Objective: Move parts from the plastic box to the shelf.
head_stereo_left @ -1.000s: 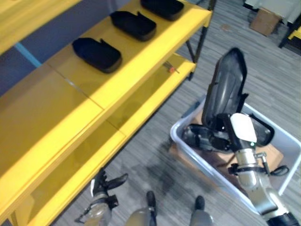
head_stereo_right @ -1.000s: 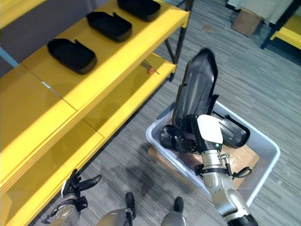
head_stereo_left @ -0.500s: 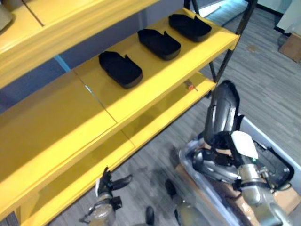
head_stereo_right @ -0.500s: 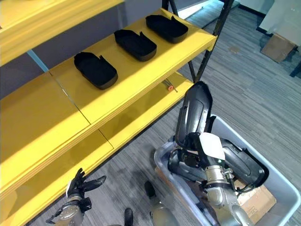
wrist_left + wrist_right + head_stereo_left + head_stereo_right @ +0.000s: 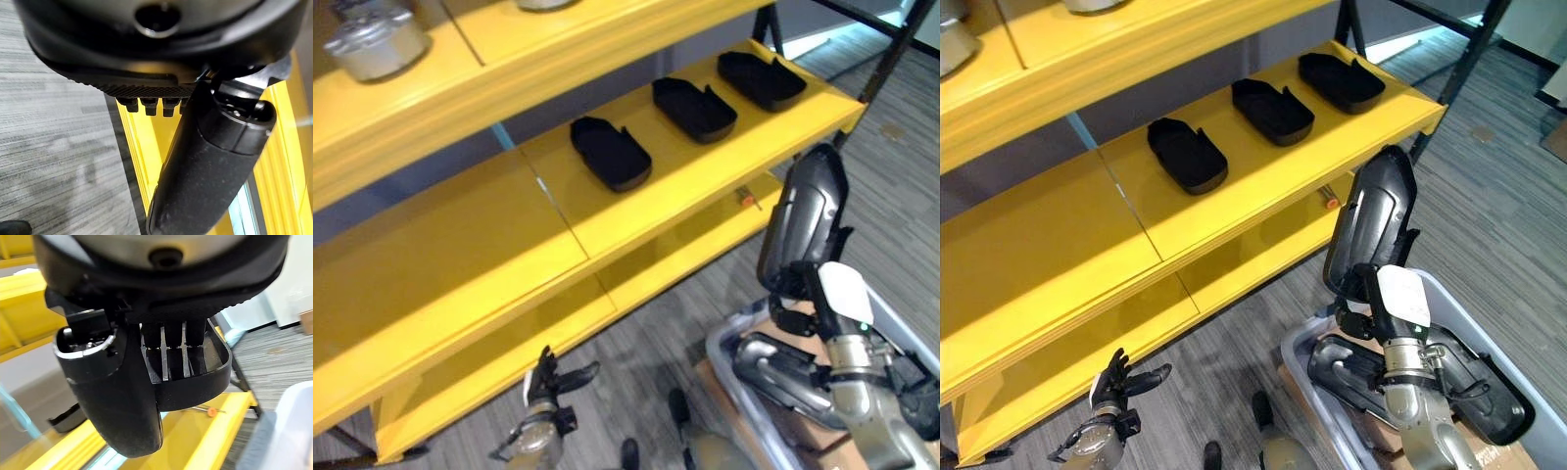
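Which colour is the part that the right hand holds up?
Dark grey to black, glossy part; the right eye view shows it best.

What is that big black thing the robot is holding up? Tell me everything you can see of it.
The black part is a long, glossy shell that looks like moulded plastic, with a rounded top end and a raised rim. It stands nearly upright above the grey plastic box, clear of the parts left inside. The right hand grips its lower end, fingers curled over the rim. It hangs in front of the yellow shelf.

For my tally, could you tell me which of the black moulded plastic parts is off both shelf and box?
The black moulded plastic part gripped upright in the right hand; three lie flat on the yellow shelf, others in the grey plastic box.
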